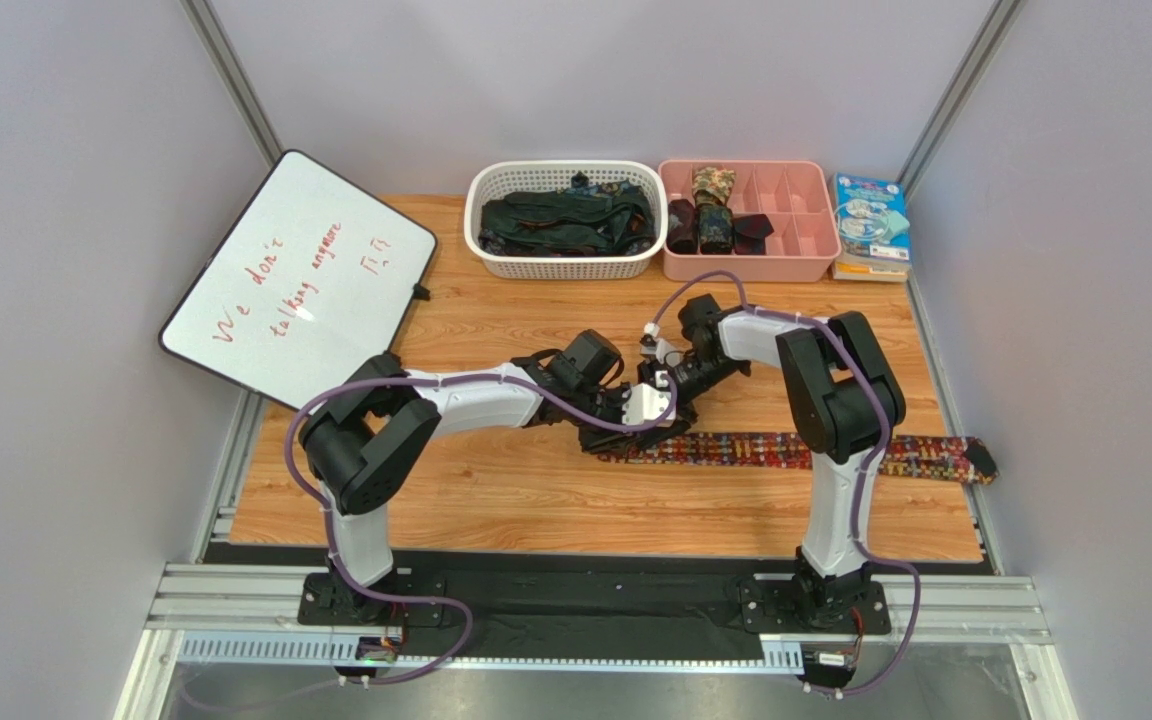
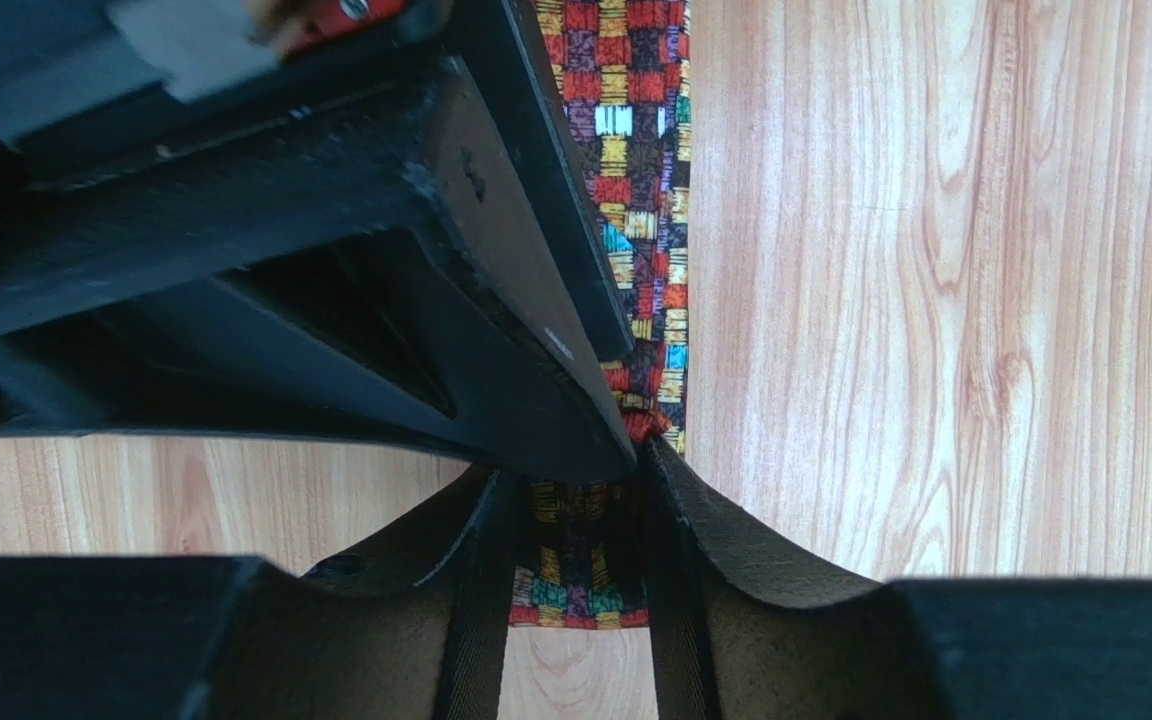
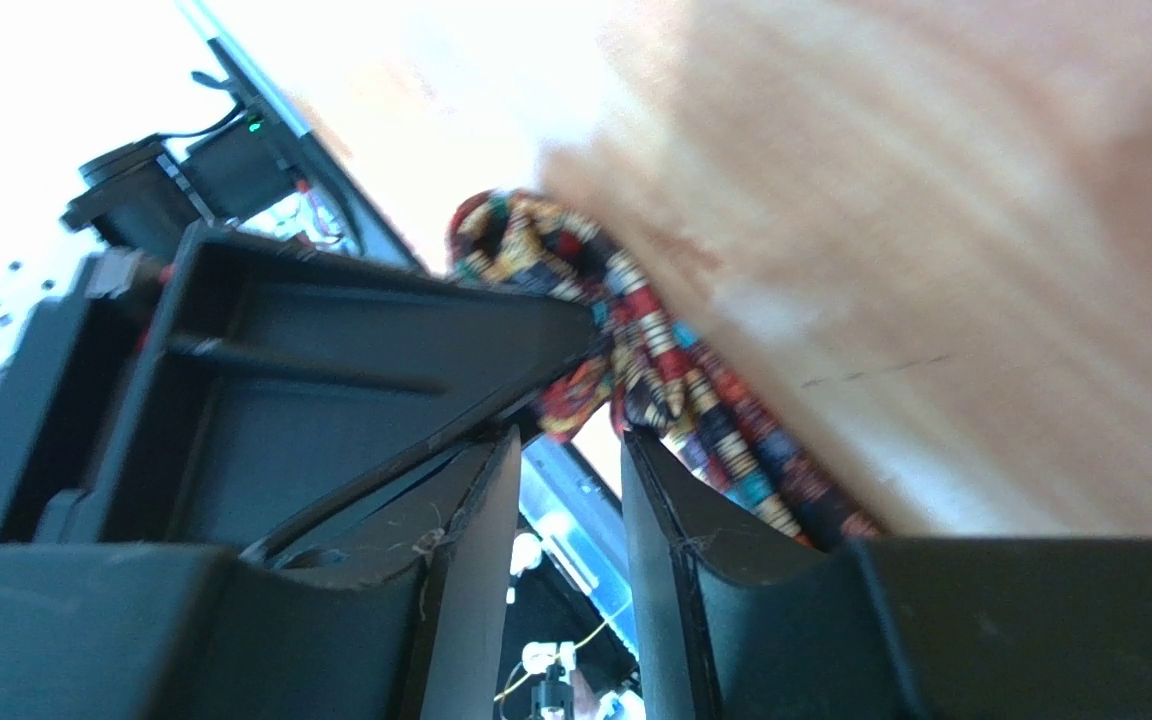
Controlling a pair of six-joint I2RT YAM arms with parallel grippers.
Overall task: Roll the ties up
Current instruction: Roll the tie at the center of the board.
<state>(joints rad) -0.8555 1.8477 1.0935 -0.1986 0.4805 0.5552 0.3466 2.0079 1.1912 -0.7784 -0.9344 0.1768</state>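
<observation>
The patterned tie point(image 1: 838, 450) lies stretched along the table point(image 1: 537, 510), its left end hidden from above beneath both claws. The left gripper point(image 2: 579, 492) straddles that end, though I cannot tell whether it pinches. The right gripper point(image 3: 567, 444) stands parted and empty, with bunched fabric just beside it.

The right gripper point(image 3: 570, 480) showed its two dark fingers parted by a narrow gap, with nothing between them. Just beyond their tips lay the patterned tie point(image 3: 687, 398), its end curled into a loop, on the blurred wooden table point(image 3: 958, 195). A black frame, probably the left gripper point(image 3: 537, 338), reached the tie from the left.
</observation>
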